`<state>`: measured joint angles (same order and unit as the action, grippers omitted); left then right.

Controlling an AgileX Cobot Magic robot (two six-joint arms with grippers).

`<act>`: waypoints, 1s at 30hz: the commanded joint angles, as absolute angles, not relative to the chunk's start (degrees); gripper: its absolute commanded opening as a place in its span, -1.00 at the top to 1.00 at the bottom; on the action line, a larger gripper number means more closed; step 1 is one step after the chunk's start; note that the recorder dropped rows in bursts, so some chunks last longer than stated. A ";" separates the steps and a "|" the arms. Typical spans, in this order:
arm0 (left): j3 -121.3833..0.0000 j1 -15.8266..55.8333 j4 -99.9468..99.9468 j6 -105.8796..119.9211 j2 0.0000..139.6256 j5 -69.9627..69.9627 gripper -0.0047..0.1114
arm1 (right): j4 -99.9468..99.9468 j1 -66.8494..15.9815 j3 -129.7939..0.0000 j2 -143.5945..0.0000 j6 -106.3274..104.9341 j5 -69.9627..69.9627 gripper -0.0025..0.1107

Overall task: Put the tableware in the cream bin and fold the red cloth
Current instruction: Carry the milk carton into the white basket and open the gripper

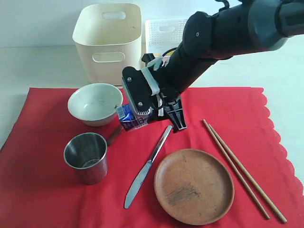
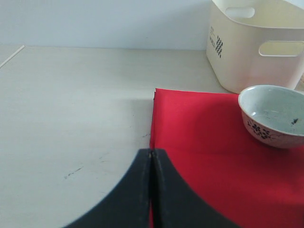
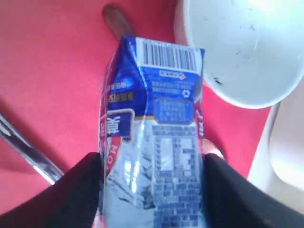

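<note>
The red cloth [image 1: 57,199] lies spread flat on the table. On it are the pale bowl [image 1: 95,103], steel cup [image 1: 86,156], table knife [image 1: 148,166], round brown plate [image 1: 194,185] and chopsticks [image 1: 242,171]. Only the brown handle of the wooden spoon [image 1: 114,135] shows beside the bowl. The cream bin [image 1: 108,40] stands behind the cloth. My right gripper [image 3: 152,171] is shut on a blue-white milk carton [image 3: 154,137], held just above the cloth next to the bowl [image 3: 247,47]. My left gripper [image 2: 152,156] is shut over the cloth's left edge [image 2: 213,156], out of the exterior view.
A white lattice basket [image 1: 164,33] stands to the right of the cream bin. The right arm [image 1: 223,33] reaches across the cloth's back edge from the upper right. Bare pale table [image 2: 71,104] lies to the left of the cloth.
</note>
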<state>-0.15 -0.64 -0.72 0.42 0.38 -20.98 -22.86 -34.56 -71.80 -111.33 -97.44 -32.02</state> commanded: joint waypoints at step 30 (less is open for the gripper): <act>0.00 -0.76 -0.62 0.48 0.00 -20.23 0.92 | -6.06 -24.21 -71.96 -103.76 -46.81 -5.46 0.96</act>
<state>-0.15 -0.64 -0.72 0.42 0.38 -20.98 -5.36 -25.60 -71.71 -103.99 -51.59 -14.28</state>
